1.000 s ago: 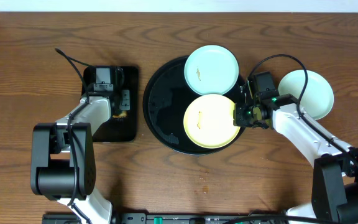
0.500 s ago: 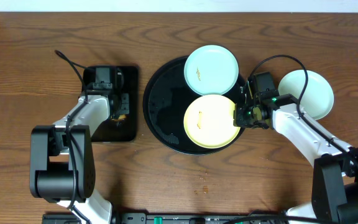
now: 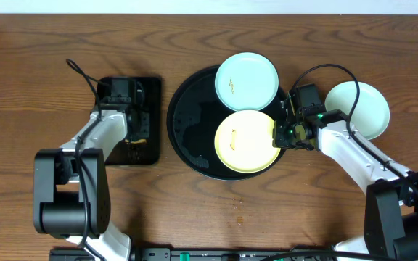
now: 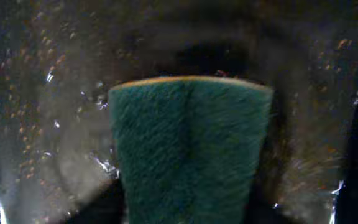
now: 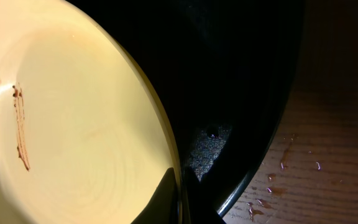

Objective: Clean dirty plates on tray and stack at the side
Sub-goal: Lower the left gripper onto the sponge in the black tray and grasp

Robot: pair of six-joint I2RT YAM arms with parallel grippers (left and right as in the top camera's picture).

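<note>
The right gripper is seen closed, its fingertips pinched together on the right-hand rim of the yellow plate. This plate is held tilted, with its rim raised off the glossy floor of the round black tray, on whose near right part it sits. A thin brown streak is shown on the plate's inner face. Small water drops are scattered on the tabletop just outside the tray's rim. The left gripper is lowered over the rectangular black tray, which lies left of the round tray. In the left wrist view a green sponge is seen straight ahead and very close, on a wet, speckled surface; the fingers cannot be made out, so how far they stand apart, and whether the sponge is gripped, cannot be told. A mint-blue plate bearing a small mark lies at the round tray's far edge, beside the yellow plate. A second mint-blue plate rests on the bare wood to the right, well apart from the tray.
</note>
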